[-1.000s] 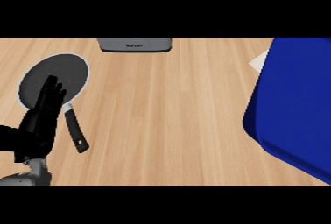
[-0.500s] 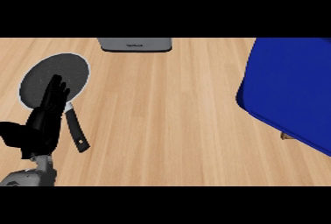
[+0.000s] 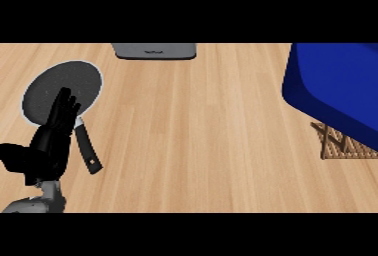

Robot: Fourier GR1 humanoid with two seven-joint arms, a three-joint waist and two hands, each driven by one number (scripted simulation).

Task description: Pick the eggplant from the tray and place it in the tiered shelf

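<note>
Lettering shows faintly on the grey appliance (image 3: 155, 50) at the far edge of the wooden counter (image 3: 199, 135): a short dark word on its front face, too small to read. No other writing shows.

A large, deep blue, smooth-sided mass (image 3: 336, 85) fills the upper right of the view and runs off the right edge. Whether this is the tray or something else held up close cannot be told from its shape. Beneath its lower corner a piece of brown woven or lattice work (image 3: 345, 146) shows, possibly part of the tiered shelf, though only a small corner is visible. The eggplant itself shows nowhere in the view, so neither its look nor its place can be told.

At the left, the left hand (image 3: 48, 145) stands open with its fingers straight and pointing away from the robot, the thumb spread out to the left; it holds nothing. Its fingertips overlap the middle of a dark round frying pan (image 3: 65, 87) with a pale rim, whose black handle (image 3: 87, 147) runs toward the robot just beside the hand. The grey forearm (image 3: 33, 204) enters from the lower left corner. The right hand does not show.
</note>
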